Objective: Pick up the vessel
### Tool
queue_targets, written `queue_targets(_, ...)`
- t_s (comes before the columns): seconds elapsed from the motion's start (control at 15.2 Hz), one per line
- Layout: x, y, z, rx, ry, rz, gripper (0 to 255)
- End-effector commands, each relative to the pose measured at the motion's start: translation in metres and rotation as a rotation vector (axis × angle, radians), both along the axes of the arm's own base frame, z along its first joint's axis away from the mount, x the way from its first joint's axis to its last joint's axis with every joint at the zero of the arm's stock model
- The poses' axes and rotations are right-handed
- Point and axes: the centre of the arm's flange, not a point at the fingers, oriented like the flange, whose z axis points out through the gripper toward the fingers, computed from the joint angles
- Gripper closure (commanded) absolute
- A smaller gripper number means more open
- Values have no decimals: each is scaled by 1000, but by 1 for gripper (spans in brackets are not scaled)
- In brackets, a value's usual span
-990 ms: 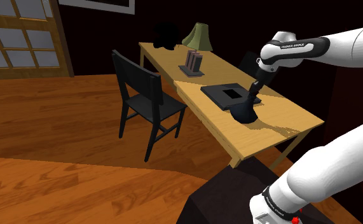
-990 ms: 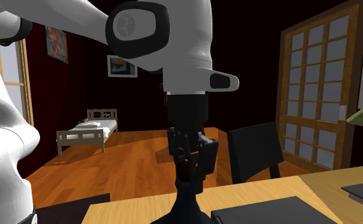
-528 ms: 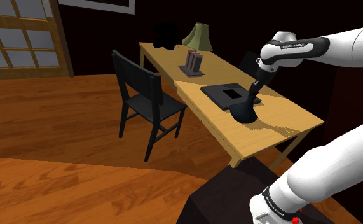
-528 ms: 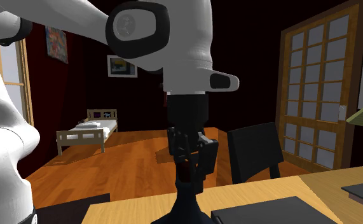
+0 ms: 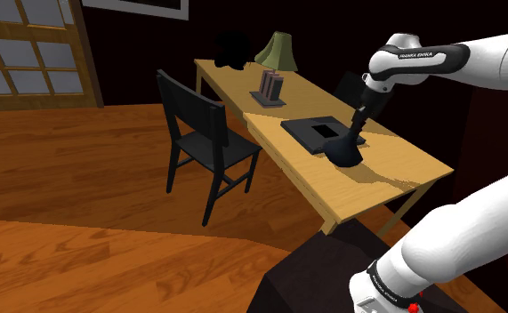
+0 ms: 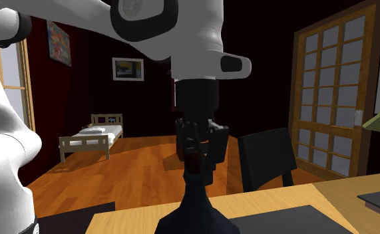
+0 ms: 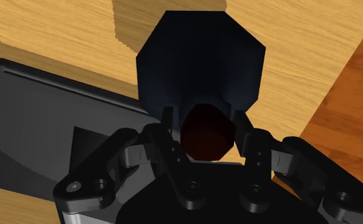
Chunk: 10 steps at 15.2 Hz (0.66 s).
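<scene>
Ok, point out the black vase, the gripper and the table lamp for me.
black vase point(image 5: 343, 155), shoulder view, on its round body.
gripper point(image 7: 205, 124), wrist view, midway between its fingertips, at the vase's neck.
table lamp point(image 5: 278, 49), shoulder view, on its green shade.

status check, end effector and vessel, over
End effector shut on dark vessel at its neck. Vessel upright over table. Black pad close beside it.

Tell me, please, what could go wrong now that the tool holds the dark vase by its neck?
1. The tool clasps only the narrow neck of the dark vase. The wide body sits below the grip, so the vase may slip or swing.
2. The black flat pad lies right beside the vase, and a swinging vase could knock it.
3. The edge of the wooden table is close, so a dropped vase might roll off to the floor.
</scene>
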Motion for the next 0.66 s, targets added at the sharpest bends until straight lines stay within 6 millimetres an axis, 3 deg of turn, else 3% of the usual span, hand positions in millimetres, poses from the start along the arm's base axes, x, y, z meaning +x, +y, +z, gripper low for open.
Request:
queue_targets(0.0, -2, -1, 12, -1, -1, 0, 255)
queue_targets(0.46, -2, -1, 49, -1, -1, 0, 255)
queue_targets(0.59, -2, -1, 50, -1, -1, 0, 255)
